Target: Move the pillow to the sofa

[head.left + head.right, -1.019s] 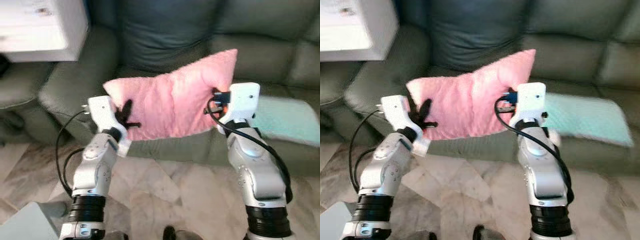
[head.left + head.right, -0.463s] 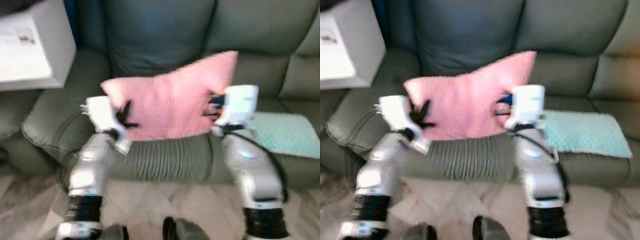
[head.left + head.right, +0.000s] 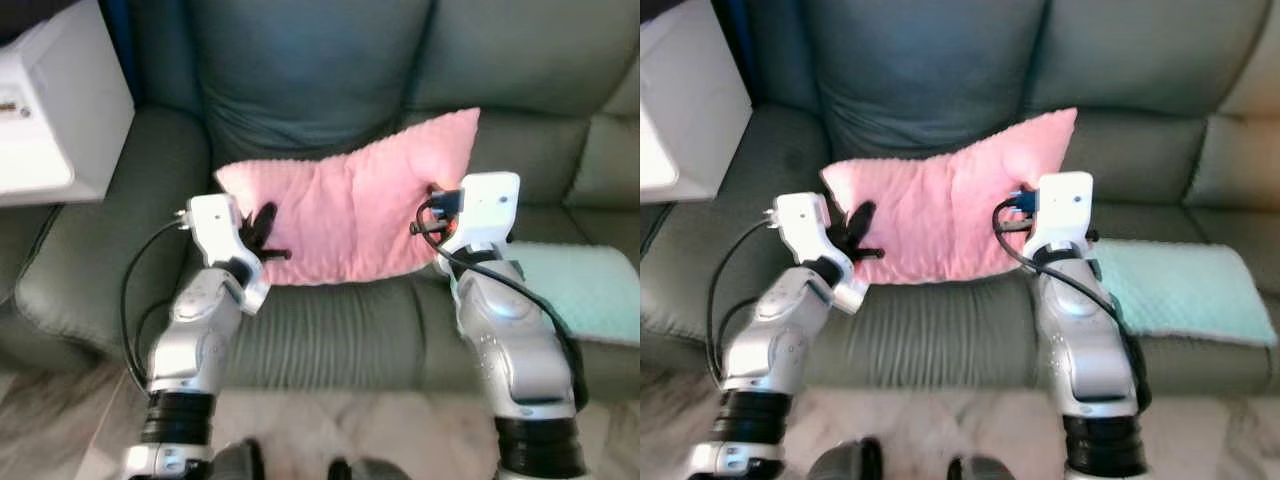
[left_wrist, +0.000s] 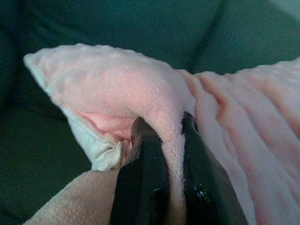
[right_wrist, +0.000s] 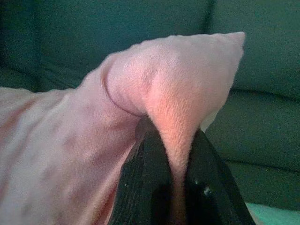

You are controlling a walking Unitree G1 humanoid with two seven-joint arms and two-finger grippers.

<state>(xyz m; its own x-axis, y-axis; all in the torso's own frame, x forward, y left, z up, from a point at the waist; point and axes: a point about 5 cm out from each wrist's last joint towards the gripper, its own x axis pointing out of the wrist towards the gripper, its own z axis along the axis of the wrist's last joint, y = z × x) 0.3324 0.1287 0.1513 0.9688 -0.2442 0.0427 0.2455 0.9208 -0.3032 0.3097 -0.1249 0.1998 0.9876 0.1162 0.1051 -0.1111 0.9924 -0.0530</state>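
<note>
Pillow [image 3: 345, 215] pinched by both hands (right fingertips hidden).

Pink pillow [image 3: 940, 215] held up over grey-green sofa [image 3: 940, 320] seat, pinched at 9 o'clock end by left gripper [image 3: 858, 232], at 3 o'clock end by right gripper [image 3: 1012, 212]. Mint blanket [image 3: 1175, 290] on seat at 3 o'clock. White box [image 3: 685, 110] at 10 o'clock.
</note>
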